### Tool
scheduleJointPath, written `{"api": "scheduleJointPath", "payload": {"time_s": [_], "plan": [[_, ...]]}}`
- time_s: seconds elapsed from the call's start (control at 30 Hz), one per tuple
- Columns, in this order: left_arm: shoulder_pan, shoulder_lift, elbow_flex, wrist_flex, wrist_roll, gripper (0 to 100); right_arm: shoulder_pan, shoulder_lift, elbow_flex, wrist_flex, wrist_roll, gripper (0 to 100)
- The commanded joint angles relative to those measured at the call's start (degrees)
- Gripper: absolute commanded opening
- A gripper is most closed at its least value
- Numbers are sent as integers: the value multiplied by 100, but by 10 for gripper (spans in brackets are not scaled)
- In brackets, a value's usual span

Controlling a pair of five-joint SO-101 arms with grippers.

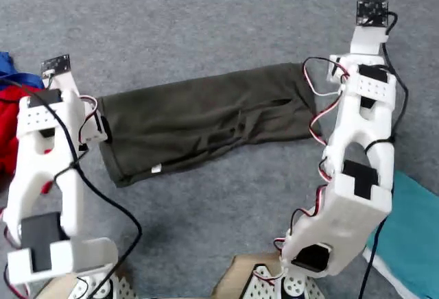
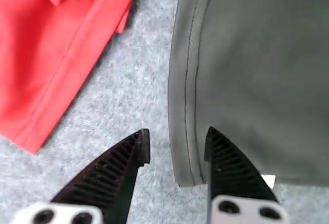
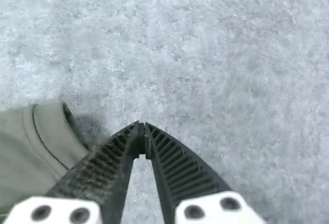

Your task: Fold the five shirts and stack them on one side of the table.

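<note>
Parted, my left jaws straddle the edge of the olive shirt (image 1: 206, 117), near a red shirt (image 2: 51, 44); my right jaws are closed, empty, beside its other end on the table (image 1: 206, 25).

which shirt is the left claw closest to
The olive shirt: the open left claw straddles its stitched edge, while the red shirt lies off to one side, apart from it.
</note>
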Motion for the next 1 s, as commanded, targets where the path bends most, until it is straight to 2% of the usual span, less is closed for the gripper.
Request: {"api": "scheduleJointPath", "payload": {"time_s": [0.0, 0.2, 0.53, 0.6, 0.8, 0.97], "plan": [[-9, 365, -501, -44, 343, 200, 66, 13, 31, -281, -9, 5], [26, 910, -879, -9, 1248, 258, 57, 338, -259, -343, -9, 5], [35, 1938, -958, -396, 2312, 257, 57, 576, -620, -53, -9, 5], [62, 2229, -967, -510, 2409, 244, 66, 576, -611, -53, -9, 5], [290, 2571, -1240, -527, 2409, 124, 84, 576, -611, -53, -9, 5], [747, 2571, -1301, -554, 2409, 117, 110, 558, -611, -53, -44, 5]]}}
